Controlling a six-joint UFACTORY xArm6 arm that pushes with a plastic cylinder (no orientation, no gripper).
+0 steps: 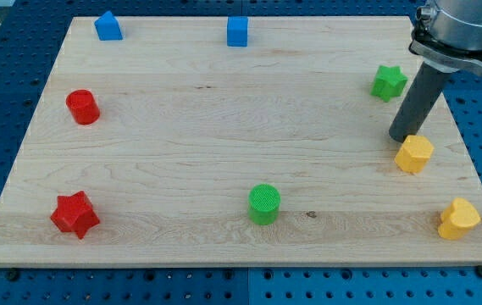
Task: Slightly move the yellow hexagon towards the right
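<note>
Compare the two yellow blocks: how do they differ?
Shape: the yellow hexagon is six-sided with a flat top; the other yellow block is lobed, roughly heart-like.
Position: the hexagon sits higher along the view's right side; the lobed block sits at the board's bottom-right corner.
Contact: my tip is right at the hexagon's upper-left edge; the lobed block stands apart from it.
Shared: both are yellow and on the board.

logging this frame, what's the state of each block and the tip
my tip: down on the board, at the yellow hexagon's upper left edge
yellow hexagon: flat, against the tip
yellow heart: alone, bottom right corner
green star: untouched
green cylinder: upright
red cylinder: upright
red star: untouched
blue blocks: at top edge
</note>
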